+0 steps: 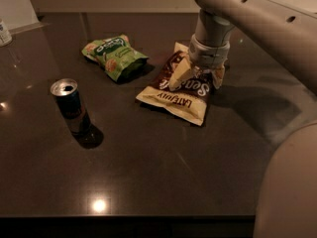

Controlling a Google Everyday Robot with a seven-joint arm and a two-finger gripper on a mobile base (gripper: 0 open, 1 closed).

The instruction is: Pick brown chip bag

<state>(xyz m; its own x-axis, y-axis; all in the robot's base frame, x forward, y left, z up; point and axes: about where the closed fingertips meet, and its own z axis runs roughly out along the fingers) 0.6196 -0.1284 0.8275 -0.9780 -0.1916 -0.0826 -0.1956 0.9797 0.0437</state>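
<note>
The dark bench [163, 172] fills most of the view, its near edge running along the bottom. One pale robot arm [257, 19] reaches in from the right edge and bends down toward the far-middle of the bench. The gripper [198, 81] at its end stands over the far half of the brown chip bag [173, 100]. The jaws are spread wide apart, one tip on each side of the bag's upper part; both look to touch the crinkly film, with nothing clamped between them.

There is one brown chip bag, lying flat near the middle of the bench, its cream end toward the near edge. One green snack bag [115, 57] lies toward the far-left corner, apart from the brown one. One open drink can [69, 103] stands upright near the left edge.
</note>
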